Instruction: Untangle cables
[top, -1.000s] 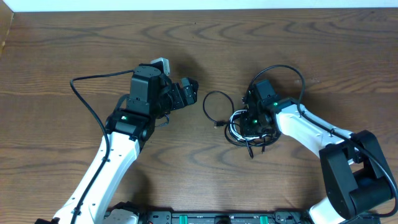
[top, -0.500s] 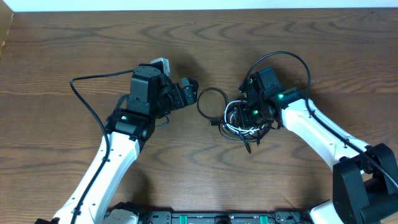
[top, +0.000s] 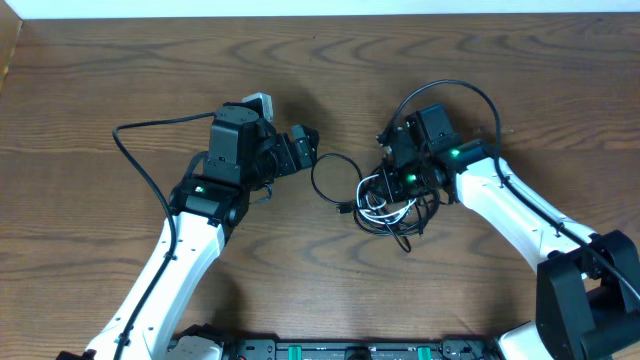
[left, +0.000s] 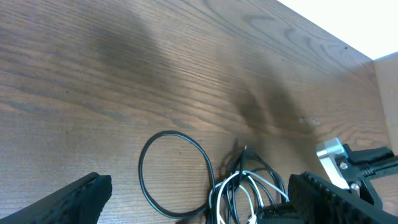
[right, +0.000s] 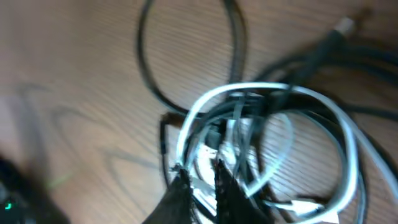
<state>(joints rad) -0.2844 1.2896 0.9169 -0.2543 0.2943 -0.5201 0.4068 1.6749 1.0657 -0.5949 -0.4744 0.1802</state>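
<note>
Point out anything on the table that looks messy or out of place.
The cables lie in one knotted clump at the right gripper: the white cord threads through black ones; one black loop sticks out.

Soft even light; right wrist view blurs the cables (right: 261, 87).

table (top: 100, 80): dark brown wood grain | white strip (top: 300, 8): along its far edge
</note>
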